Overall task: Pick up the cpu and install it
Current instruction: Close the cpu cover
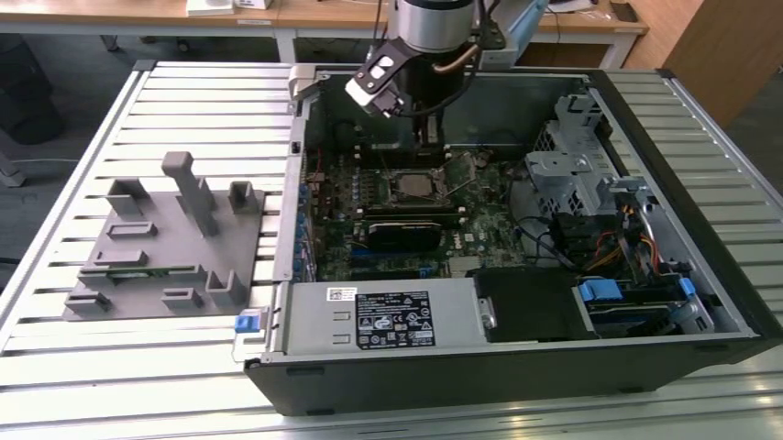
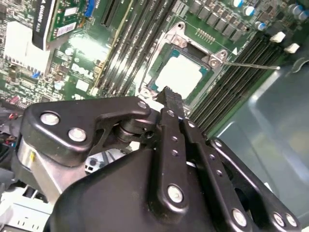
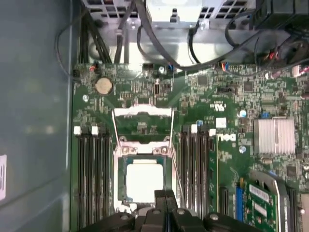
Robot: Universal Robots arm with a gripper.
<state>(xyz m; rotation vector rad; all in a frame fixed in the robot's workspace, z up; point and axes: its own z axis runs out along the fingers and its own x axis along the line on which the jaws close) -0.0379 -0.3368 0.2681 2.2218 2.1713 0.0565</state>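
One cpu point(image 3: 143, 180) sits flat in the motherboard socket point(image 3: 120, 166), load plate point(image 3: 142, 114) raised, and the gripper point(image 3: 165, 194), closed on nothing, hangs just above its edge; any push should probably stay vertical and light

A grey fixture point(image 1: 159, 266) lies on the slatted table point(image 1: 183, 101) beside the open computer case point(image 1: 490, 380).

The cpu point(image 3: 143, 180) has a smooth, shiny silver-white metal top. The hand point(image 2: 167, 96) is matt black, its links dotted with glossy steel screw heads. The motherboard point(image 3: 203, 96) is glossy green. The case point(image 1: 490, 390) is black outside and dull grey sheet metal within. The worktop point(image 1: 183, 101) is ribbed pale metal, and the holder point(image 1: 171, 247) on it looks like matt grey plastic.
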